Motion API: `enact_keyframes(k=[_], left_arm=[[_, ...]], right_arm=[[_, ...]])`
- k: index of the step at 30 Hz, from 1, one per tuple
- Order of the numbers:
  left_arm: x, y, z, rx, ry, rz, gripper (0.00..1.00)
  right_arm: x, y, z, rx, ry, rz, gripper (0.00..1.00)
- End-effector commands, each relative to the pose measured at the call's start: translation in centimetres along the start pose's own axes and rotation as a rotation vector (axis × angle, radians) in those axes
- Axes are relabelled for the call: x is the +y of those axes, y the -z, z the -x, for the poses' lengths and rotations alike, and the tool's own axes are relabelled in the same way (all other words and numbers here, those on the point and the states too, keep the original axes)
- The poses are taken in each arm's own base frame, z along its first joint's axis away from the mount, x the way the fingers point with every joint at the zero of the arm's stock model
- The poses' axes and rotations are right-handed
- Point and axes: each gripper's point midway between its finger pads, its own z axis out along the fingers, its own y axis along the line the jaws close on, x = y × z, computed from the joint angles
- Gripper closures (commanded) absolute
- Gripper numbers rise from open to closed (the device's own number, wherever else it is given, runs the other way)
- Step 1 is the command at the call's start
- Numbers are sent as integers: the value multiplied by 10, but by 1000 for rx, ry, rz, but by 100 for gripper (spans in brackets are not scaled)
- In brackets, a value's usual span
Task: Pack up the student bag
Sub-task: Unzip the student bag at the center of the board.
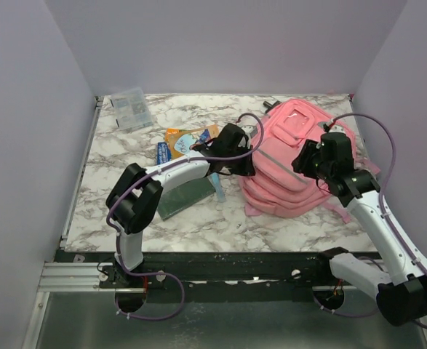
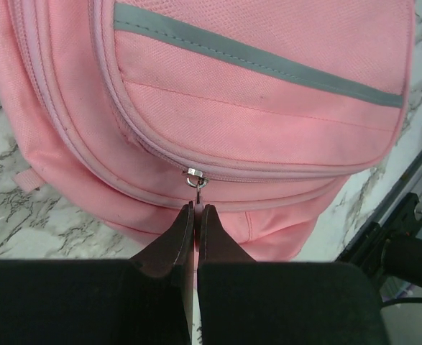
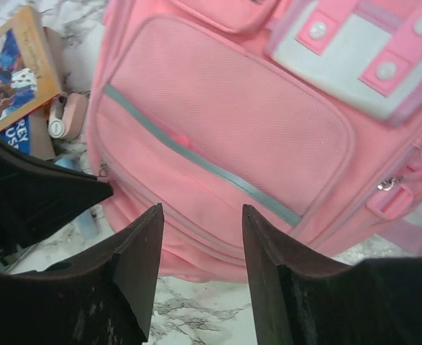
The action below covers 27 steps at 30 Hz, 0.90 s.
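Left wrist: student bag (image 2: pixel 268 108) filling most of the view

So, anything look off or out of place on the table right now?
Nothing spilled or damaged. The student bag lies flat on the table, its zip closed where the zipper pull shows; the left gripper is shut right at that pull. The book lies loose to the bag's left, not packed.

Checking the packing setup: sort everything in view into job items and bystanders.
In the job: student bag, zipper pull, left gripper pinching it, right gripper open over the bag.
Lying about: picture book, green pad, clear plastic case.
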Motion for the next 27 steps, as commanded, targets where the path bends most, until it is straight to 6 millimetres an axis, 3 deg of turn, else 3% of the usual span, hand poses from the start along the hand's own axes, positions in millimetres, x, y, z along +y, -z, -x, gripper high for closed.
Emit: enact_keyframes(k=[1, 5, 8, 10, 15, 18, 24, 27], left_arm=[[-32, 24, 16, -11, -44, -160, 100], [-39, 28, 19, 5, -38, -222, 100], [-38, 30, 20, 5, -31, -231, 100], [-37, 31, 19, 9, -29, -235, 100], [-37, 31, 16, 23, -22, -252, 100], [-40, 31, 16, 26, -14, -271, 100], [-41, 31, 18, 31, 9, -300, 100], [-41, 32, 19, 26, 15, -301, 100]], right_arm=[[28, 7, 3, -14, 176, 45, 48], [67, -3, -12, 0, 418, 167, 40], [71, -11, -18, -30, 551, 200, 28], [74, -16, -25, -40, 662, 242, 24], [64, -38, -37, -8, 821, 184, 25], [71, -47, -48, 12, 867, 218, 29], [66, -66, -64, 26, 892, 180, 33], [60, -69, -61, -10, 866, 134, 40]])
